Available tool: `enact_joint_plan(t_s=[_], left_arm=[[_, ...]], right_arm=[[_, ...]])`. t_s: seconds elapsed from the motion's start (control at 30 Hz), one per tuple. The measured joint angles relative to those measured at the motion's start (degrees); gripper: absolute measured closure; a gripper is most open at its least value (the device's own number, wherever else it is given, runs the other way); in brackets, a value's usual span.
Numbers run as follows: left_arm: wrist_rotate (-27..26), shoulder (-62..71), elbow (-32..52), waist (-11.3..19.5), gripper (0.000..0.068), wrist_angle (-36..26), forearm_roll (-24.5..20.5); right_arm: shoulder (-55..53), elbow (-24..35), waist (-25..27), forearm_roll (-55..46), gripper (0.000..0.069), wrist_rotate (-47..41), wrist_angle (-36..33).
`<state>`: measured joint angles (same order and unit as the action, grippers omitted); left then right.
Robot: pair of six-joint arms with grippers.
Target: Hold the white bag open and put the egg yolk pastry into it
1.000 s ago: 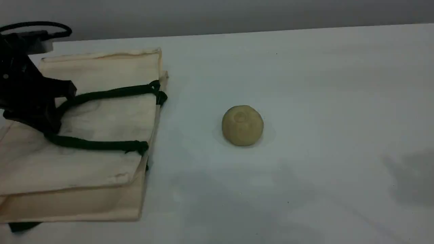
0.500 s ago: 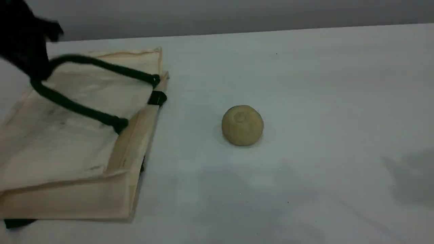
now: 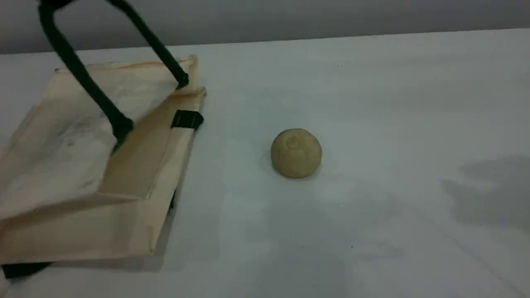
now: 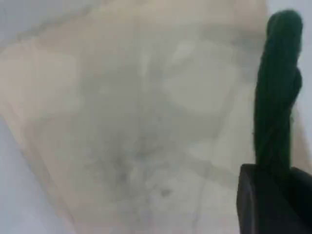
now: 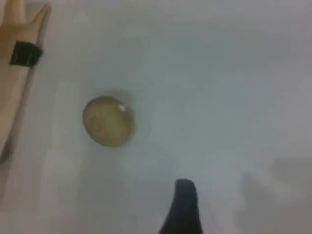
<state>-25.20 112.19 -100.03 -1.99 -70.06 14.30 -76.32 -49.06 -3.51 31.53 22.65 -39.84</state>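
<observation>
Canvas white bag [image 3: 74,136] on the table, upper side pulled up by its rope handle [image 3: 83,78], apparently clamped in the left claw [image 4: 273,200]. Right claw [image 5: 183,209] stood wide above the egg yolk pastry [image 3: 296,153].

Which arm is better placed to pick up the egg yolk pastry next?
The right. The left gripper is shut on the rope handle, lifting the white bag open. The right gripper hangs free above the table near the egg yolk pastry.

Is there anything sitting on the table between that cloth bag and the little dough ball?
Nothing. In the scene view only bare table separates the white bag from the egg yolk pastry.
</observation>
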Motion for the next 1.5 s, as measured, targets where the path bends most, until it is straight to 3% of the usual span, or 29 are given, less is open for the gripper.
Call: enact_joint_plan(t_s=[0.13,0.37,0.63,1.0,1.33,1.5], left_arm=[[-2.93,-2.38,-1.39,-0.92,0.0582,-0.06,1.27],[-3.12,-5.98,-1.39,-1.06,0.0582,-0.13,0.54],[-3.12,-10.68,-1.39,-1.72,0.0582,-0.08,0.83],[-6.29,-12.26,-1.39,-8.41,0.0582,0.03,0.87],[-7.70,-15.19,-1.34,-8.60,0.0582,0.03,1.26],[-7.70,-15.88,-1.34,-8.60,0.0582,0.03,1.31]], right_arm=[[-4.22,0.00,0.00,3.40,0.0132,2.44,0.30],[-10.55,0.00,-0.51,10.61,0.0132,6.41,2.64],[-15.91,0.00,-8.95,13.67,0.0132,11.44,9.80],[-28.48,0.00,-19.38,13.67,0.0132,12.60,19.24],[-36.91,-5.58,-27.58,13.79,0.0132,12.53,21.38],[-38.52,-9.23,-28.10,13.60,0.0132,12.53,22.29]])
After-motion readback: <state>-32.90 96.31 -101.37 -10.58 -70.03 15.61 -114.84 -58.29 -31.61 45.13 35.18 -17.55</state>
